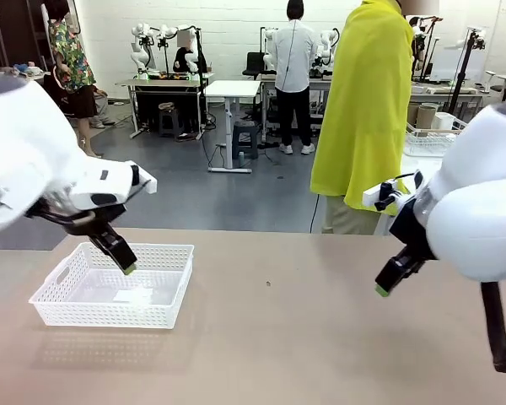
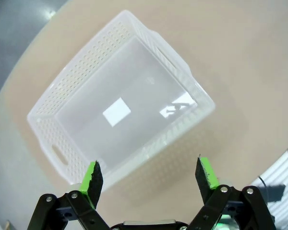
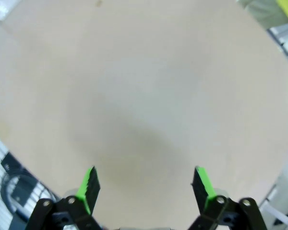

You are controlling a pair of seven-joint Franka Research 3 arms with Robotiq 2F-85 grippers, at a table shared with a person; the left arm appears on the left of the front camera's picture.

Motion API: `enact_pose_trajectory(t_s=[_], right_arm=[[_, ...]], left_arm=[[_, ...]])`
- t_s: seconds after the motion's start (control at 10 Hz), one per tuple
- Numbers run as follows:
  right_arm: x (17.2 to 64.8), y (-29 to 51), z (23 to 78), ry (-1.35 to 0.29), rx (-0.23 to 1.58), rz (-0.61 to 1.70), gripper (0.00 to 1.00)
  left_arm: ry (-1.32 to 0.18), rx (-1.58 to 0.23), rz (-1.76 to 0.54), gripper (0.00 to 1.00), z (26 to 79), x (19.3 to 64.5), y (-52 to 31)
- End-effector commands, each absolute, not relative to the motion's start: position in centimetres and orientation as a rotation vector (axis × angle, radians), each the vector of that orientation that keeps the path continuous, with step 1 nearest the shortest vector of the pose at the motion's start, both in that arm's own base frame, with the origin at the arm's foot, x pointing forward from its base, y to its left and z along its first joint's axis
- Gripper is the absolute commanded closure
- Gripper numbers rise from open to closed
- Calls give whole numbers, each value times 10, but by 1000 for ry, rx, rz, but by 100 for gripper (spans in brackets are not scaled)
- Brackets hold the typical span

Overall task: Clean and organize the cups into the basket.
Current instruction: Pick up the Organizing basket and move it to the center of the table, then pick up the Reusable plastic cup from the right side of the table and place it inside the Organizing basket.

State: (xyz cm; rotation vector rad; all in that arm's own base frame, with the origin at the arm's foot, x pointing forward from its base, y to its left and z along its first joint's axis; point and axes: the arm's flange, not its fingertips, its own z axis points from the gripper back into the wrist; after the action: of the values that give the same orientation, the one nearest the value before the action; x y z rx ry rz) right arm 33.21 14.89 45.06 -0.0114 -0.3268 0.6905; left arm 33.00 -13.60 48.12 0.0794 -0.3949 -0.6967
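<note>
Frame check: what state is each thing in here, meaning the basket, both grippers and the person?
Basket: upright on the table, empty.
Left gripper: open, holding nothing, above the basket.
Right gripper: open, holding nothing, over bare table.
Person: standing at the table's far side.

In the front view, the left arm (image 1: 25,160) is cut off by the left edge and the right arm (image 1: 481,202) by the right. The person (image 1: 367,101) is cropped at the shoulders by the top edge, and the legs are hidden behind the table (image 1: 304,337). A stretch of the far rim of the basket (image 1: 101,314) is covered by the left gripper (image 1: 128,268). A white patch (image 1: 133,295) on its floor is too small to be made out.
</note>
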Motion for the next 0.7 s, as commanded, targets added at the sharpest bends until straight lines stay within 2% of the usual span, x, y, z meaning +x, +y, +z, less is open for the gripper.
enact_pose_trajectory(t_s=[0.0,0.1,0.2,0.3,0.6], right_arm=[[220,111,423,-291,-60,697,0],[210,107,420,-301,-68,679,0],[311,145,468,-292,-25,698,0],[311,145,468,-292,-25,698,0],[299,143,478,-284,-32,698,0]], left_arm=[[-414,95,-743,0,467,250,-107],[-399,93,-731,0,463,239,-106],[-413,136,-734,0,454,245,-111],[-397,92,-716,0,516,294,-130],[-394,98,-720,0,521,287,-129]])
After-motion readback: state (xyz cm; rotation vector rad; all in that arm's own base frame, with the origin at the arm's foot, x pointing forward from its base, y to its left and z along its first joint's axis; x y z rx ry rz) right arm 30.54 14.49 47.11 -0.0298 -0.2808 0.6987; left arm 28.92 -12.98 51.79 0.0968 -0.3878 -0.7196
